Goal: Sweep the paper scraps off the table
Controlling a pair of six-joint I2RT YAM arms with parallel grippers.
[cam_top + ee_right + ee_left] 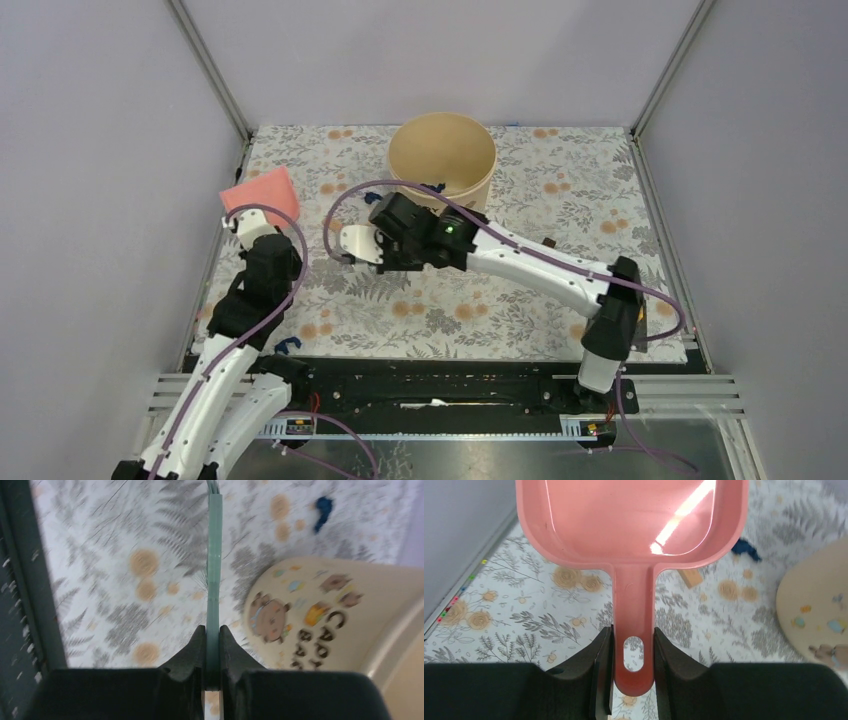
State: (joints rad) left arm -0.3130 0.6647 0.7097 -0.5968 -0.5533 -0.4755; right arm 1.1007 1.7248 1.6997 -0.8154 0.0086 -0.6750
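A pink dustpan (258, 192) hangs over the far left of the flowered table (560, 190). My left gripper (634, 630) is shut on its handle, and the pan (631, 520) has nothing in it. My right gripper (213, 629) is shut on a thin green tool handle (215, 565); the tool's head runs out of view. That gripper (375, 245) sits mid-table, in front of the bucket. One dark blue paper scrap (746, 548) lies on the table past the pan's right corner. It shows as a blurred scrap (323, 507) in the right wrist view too. Another blue bit (437, 186) lies inside the bucket.
A round beige bucket (442, 160) with a cartoon print (300, 615) stands at the back centre. A small brown block (690, 577) lies near the dustpan's handle, and one brown block (549, 241) lies right of the right forearm. Grey walls close in three sides.
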